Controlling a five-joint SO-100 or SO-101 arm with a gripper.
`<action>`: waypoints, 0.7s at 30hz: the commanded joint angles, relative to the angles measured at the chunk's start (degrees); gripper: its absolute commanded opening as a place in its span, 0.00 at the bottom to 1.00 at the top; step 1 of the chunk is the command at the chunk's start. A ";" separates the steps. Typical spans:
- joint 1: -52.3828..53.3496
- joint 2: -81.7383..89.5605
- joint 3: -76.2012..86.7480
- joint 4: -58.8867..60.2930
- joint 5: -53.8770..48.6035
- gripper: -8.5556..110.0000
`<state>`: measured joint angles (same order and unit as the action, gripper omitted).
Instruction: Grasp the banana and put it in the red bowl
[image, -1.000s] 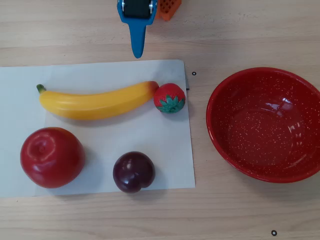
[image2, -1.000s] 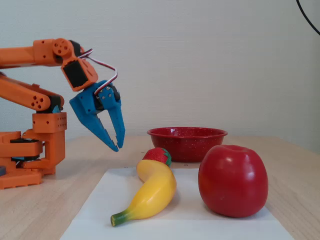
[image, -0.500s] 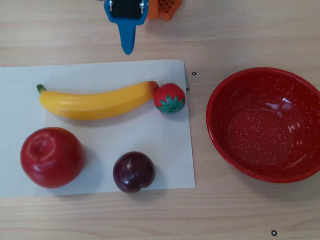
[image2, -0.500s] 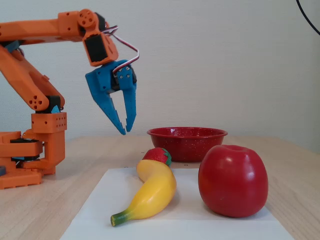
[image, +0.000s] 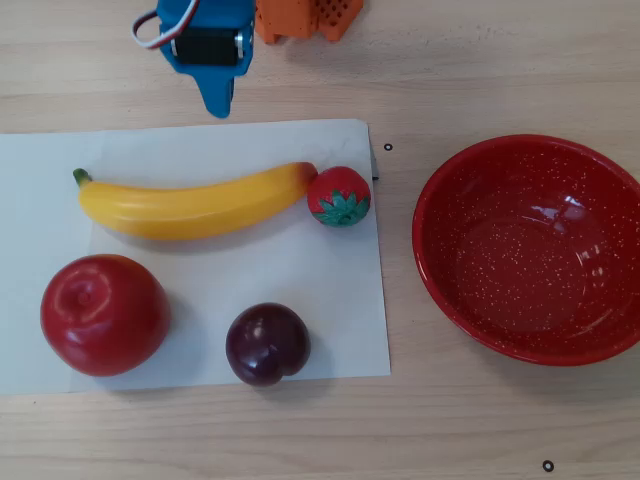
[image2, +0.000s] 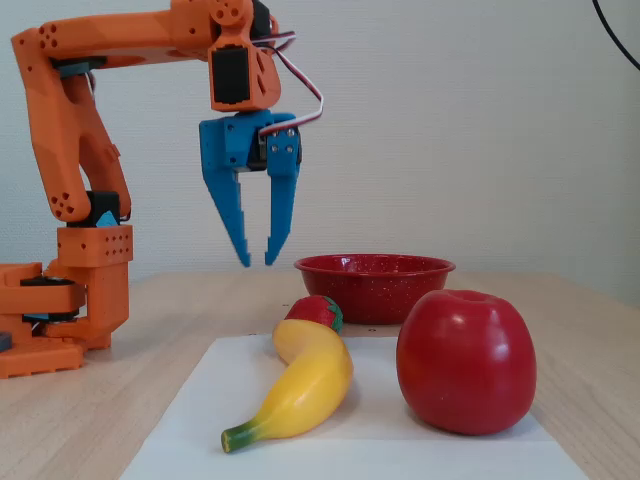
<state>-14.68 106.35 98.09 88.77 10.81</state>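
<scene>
glossy curved banana (image2: 295, 392) on paper, blue gripper (image2: 257, 262) slightly parted, empty, above

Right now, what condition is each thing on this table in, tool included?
tool: open, in the air, holding nothing
banana: lying flat on the white paper, its end touching the strawberry
strawberry: on the paper's edge, at the banana's tip
apple: upright on the paper, untouched
plum: on the paper, apart from the others
red bowl: upright on the bare table, empty
</scene>
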 joint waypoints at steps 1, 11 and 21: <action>-2.55 0.97 -7.56 1.58 2.37 0.19; -6.42 -4.83 -8.44 2.81 9.58 0.41; -7.21 -9.05 -7.29 0.09 12.66 0.56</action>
<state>-20.30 94.48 94.75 90.26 22.15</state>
